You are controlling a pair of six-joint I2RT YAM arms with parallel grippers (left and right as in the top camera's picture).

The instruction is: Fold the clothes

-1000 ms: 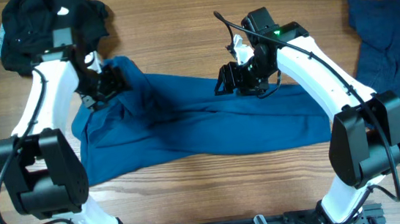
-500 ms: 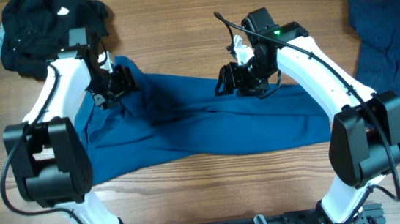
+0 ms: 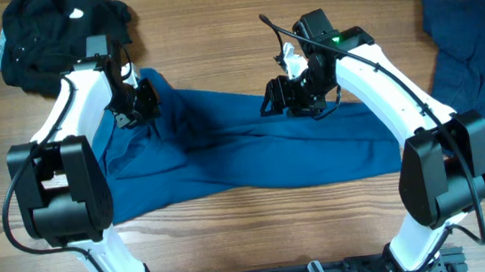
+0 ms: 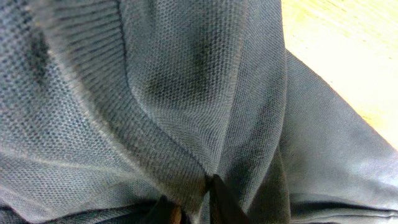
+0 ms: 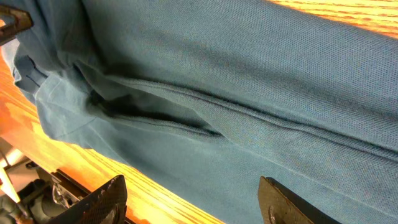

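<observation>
Three garments lie on the table (image 3: 215, 31), and the medium-blue polo shirt (image 3: 253, 157) is the one in hand. It sprawls crosswise between both arms, rumpled, with long creases running its length and an uneven lower edge. The black garment (image 3: 45, 34) sits heaped just beyond the shirt's upper-left corner. The darker blue garment (image 3: 471, 51) lies well apart from the shirt's right end. Neither is touched.

The left gripper (image 3: 137, 101) is at the shirt's upper-left corner, pinched tight on a bunch of its cloth. Its wrist view shows a ribbed band and folds of knit gathered into the closed tips. The right gripper (image 3: 285, 96) is over the shirt's upper edge near the middle. Its fingers (image 5: 106, 196) are spread wide with nothing between them, and the creased cloth lies just beyond.

I judge the step to be spreading the shirt flat, with folding proper not yet begun. The next move likely calls for the right claw to seize the upper edge too. Both arms would then pull apart to draw the creases out. One risk is that the left pinch holds more than one layer, which would drag a fold along rather than flatten it.
</observation>
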